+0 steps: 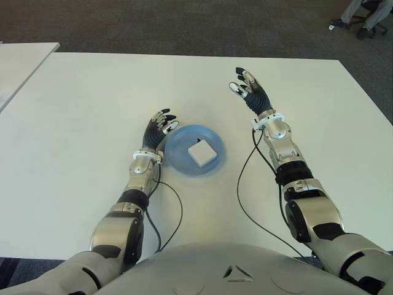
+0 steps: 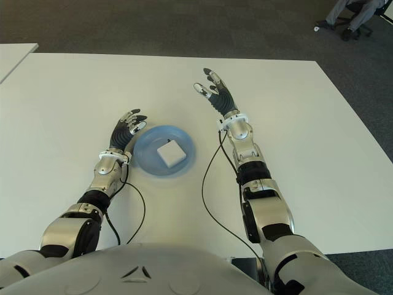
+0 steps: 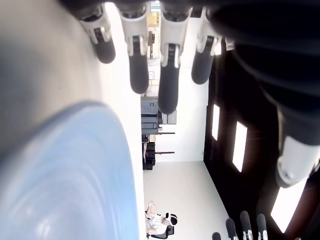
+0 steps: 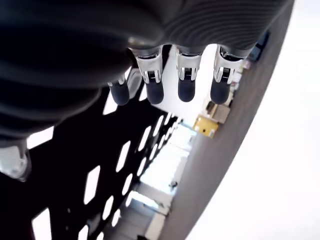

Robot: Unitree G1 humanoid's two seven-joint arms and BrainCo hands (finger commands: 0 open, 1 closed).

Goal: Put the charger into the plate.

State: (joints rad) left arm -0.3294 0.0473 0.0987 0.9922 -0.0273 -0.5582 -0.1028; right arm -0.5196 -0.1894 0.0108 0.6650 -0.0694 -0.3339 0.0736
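Note:
A white square charger [image 1: 201,153] lies inside the blue plate [image 1: 178,157] at the middle of the white table [image 1: 80,110]. My left hand [image 1: 161,126] shows just left of the plate's rim, its fingers spread and holding nothing; the plate's blue rim [image 3: 75,170] fills part of the left wrist view. My right hand [image 1: 247,88] is raised above the table, beyond and to the right of the plate, its fingers extended and empty.
Black cables [image 1: 245,203] trail from both wrists across the table toward my body. A second white table [image 1: 18,61] stands at the far left. A chair base and a person's legs [image 1: 365,18] show on the dark carpet at the far right.

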